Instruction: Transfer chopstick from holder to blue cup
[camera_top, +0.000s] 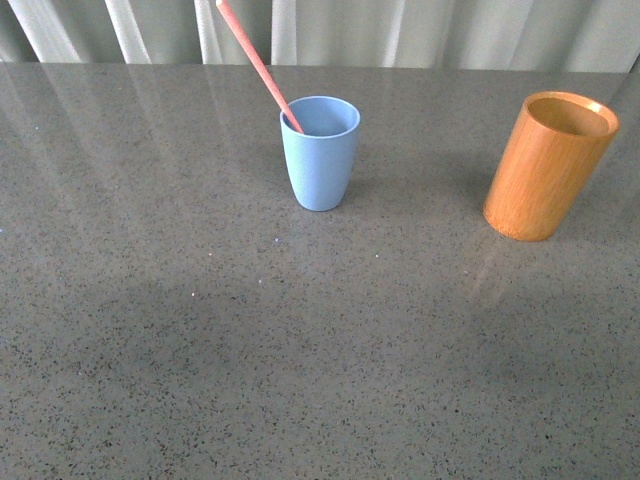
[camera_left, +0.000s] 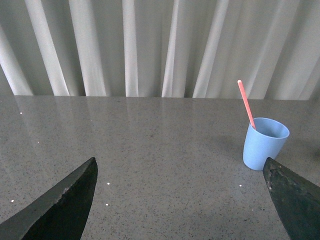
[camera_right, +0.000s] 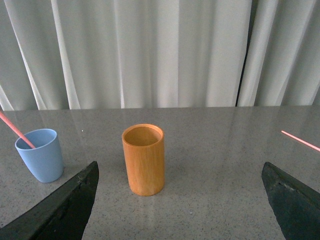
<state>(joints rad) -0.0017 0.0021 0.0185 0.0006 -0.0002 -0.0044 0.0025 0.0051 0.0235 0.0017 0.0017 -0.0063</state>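
Hands spread wide; thin pink chopstick leans in matte blue cup.

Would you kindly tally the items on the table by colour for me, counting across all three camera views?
Light blue, the blue cup: 1
Orange-brown, the holder: 1
Pink-red: 2, the chopstick standing in the blue cup and a second stick lying on the table, seen only in the right wrist view
Total: 4
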